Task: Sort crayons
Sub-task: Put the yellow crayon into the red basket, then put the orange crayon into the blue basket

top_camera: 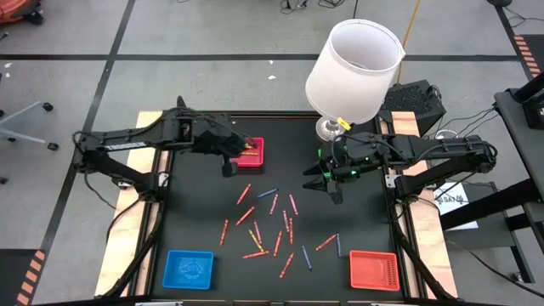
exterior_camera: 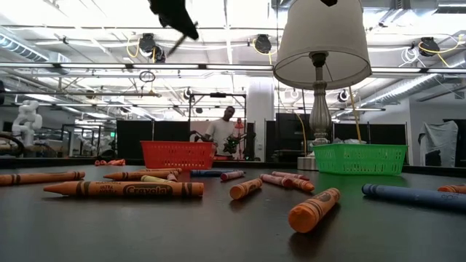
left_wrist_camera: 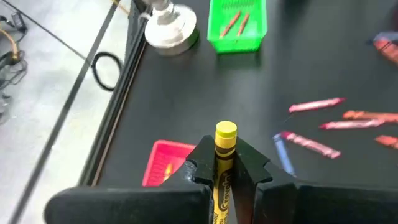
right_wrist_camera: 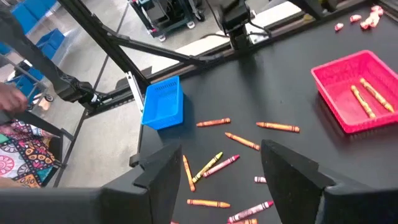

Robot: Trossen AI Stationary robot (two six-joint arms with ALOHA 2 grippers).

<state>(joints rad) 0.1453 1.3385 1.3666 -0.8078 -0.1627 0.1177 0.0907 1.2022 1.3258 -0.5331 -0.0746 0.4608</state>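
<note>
Several crayons (top_camera: 272,223), mostly red, orange and pink, lie scattered on the black table. My left gripper (top_camera: 229,167) hangs above the table just left of the pink tray (top_camera: 252,153), shut on a yellow crayon (left_wrist_camera: 225,134). The pink tray holds yellow crayons (right_wrist_camera: 367,96). My right gripper (right_wrist_camera: 227,171) waits open above the table's far right part, near the green tray (left_wrist_camera: 237,25), with nothing between its fingers. Two crayons lie in the green tray. My left gripper pinches the yellow crayon's wrapped shaft (left_wrist_camera: 222,163) between its two fingers. The crayon lies along the fingers and its end (left_wrist_camera: 226,130) sticks out past their tips. The fingers slant down from the table's left side. The crayon is lifted clear of the table.
A white lamp (top_camera: 353,72) stands at the far right edge beside the green tray. A blue tray (top_camera: 189,268) sits at the near left and a red tray (top_camera: 374,270) at the near right. A person (exterior_camera: 222,131) stands in the room beyond the table.
</note>
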